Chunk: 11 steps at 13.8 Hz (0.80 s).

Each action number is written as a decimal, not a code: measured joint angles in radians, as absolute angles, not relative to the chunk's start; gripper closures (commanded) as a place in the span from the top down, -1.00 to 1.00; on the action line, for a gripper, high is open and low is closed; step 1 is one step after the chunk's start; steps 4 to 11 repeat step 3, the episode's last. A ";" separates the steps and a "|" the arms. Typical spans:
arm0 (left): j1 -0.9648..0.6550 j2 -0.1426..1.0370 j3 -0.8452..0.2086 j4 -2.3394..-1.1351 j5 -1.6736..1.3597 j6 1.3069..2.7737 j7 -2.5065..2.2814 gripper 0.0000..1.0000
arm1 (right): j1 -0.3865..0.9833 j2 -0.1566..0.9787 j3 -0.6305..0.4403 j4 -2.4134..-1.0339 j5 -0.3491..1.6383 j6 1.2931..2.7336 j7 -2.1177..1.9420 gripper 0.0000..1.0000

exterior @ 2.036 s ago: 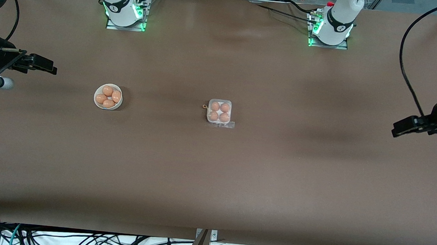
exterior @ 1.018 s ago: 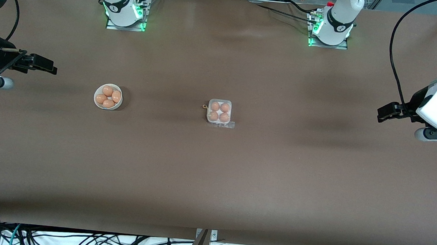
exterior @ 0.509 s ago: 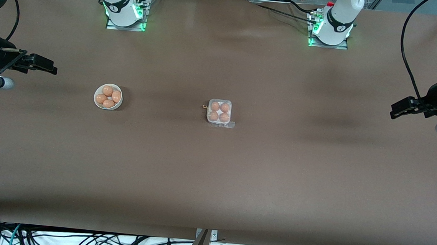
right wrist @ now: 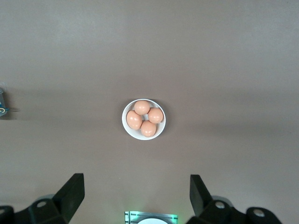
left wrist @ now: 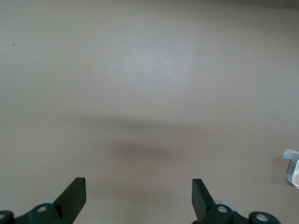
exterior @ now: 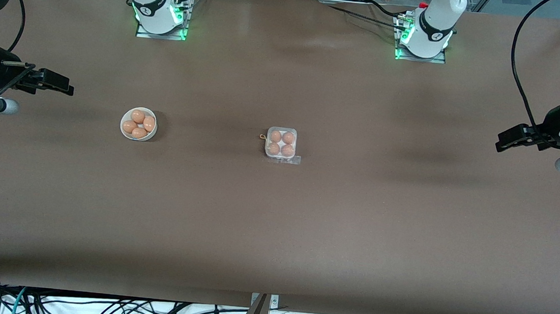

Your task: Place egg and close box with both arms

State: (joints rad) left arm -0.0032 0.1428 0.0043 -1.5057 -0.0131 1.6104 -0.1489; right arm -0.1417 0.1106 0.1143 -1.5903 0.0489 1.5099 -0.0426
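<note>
Both empty and spread wide — left gripper [exterior: 502,144], right gripper [exterior: 65,88] — over bare table [exterior: 275,225] ends.

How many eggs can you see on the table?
8: four sit in the white bowl toward the right arm's end, four fill the cells of the clear box mid-table. None seems hidden.

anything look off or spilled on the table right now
Nothing stands out. The box sits flat mid-table with four eggs in its cells, and the white bowl toward the right arm's end holds four more, none loose. Both end effectors, left and right, are open over bare table.
</note>
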 measured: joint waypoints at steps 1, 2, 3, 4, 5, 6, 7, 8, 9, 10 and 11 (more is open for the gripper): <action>-0.003 0.143 0.004 -1.506 -0.013 1.610 -0.149 1.00 | -0.141 0.111 0.116 -1.589 0.049 1.510 -0.043 1.00; -0.003 0.143 0.004 -1.507 -0.013 1.610 -0.149 1.00 | -0.140 0.111 0.118 -1.587 0.049 1.510 -0.043 1.00; -0.003 0.143 0.004 -1.508 -0.013 1.610 -0.149 1.00 | -0.138 0.111 0.119 -1.583 0.049 1.510 -0.043 1.00; -0.003 0.143 0.004 -1.508 -0.013 1.610 -0.149 1.00 | -0.138 0.111 0.119 -1.583 0.049 1.510 -0.043 1.00; -0.003 0.143 0.004 -1.508 -0.013 1.610 -0.149 1.00 | -0.138 0.111 0.119 -1.583 0.049 1.510 -0.043 1.00; -0.003 0.143 0.004 -1.508 -0.013 1.610 -0.149 1.00 | -0.138 0.111 0.119 -1.583 0.049 1.510 -0.043 1.00; -0.003 0.143 0.004 -1.508 -0.013 1.610 -0.149 1.00 | -0.138 0.111 0.119 -1.583 0.049 1.510 -0.043 1.00; -0.003 0.143 0.004 -1.508 -0.013 1.610 -0.149 1.00 | -0.138 0.111 0.119 -1.583 0.049 1.510 -0.043 1.00; -0.003 0.143 0.004 -1.508 -0.013 1.610 -0.149 1.00 | -0.138 0.111 0.119 -1.583 0.049 1.510 -0.043 1.00; -0.003 0.143 0.004 -1.508 -0.013 1.610 -0.149 1.00 | -0.138 0.111 0.119 -1.583 0.049 1.510 -0.043 1.00; -0.003 0.143 0.004 -1.508 -0.013 1.610 -0.149 1.00 | -0.138 0.111 0.119 -1.583 0.049 1.510 -0.043 1.00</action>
